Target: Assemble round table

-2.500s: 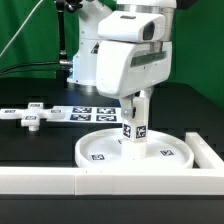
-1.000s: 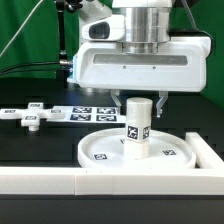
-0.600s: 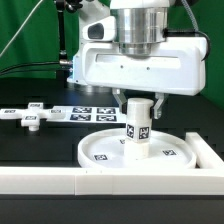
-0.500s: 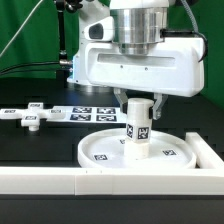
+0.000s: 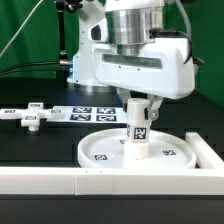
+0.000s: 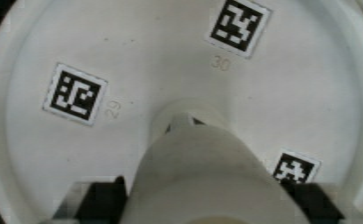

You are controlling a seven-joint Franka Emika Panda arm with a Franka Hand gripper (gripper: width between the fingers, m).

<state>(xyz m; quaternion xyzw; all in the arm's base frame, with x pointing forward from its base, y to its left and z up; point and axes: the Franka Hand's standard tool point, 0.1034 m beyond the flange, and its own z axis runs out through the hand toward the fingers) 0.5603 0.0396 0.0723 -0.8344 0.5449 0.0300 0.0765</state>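
Round table parts sit on the black tabletop (image 5: pixel 40 145), fenced at the near edge by the white border rail (image 5: pixel 40 182), which likely serves as a stop to push the parts against. The biggest part, the rimmed disc (image 5: pixel 172 143), lies flat and tag-side up in the corner of that rail, probably braced there so it cannot slide while something is worked into it. Above it hangs the arm's white hand, and its claw (image 5: pixel 138 108) is closed on the upper end of the leg (image 5: pixel 137 135). In the wrist view the dark fingers (image 6: pixel 103 196) press the leg (image 6: pixel 204 170) from both sides, with the disc (image 6: pixel 142 40) spread out below. The leg stands close to upright at the disc's middle, its lower end touching the disc, which suggests it is being seated or turned into a central socket; the joint itself is hidden. The marker board (image 5: pixel 90 112) lies behind the disc. Smallest, the cross-shaped foot piece (image 5: pixel 30 116) rests well apart toward the exterior view's left, presumably waiting for the leg's free end.
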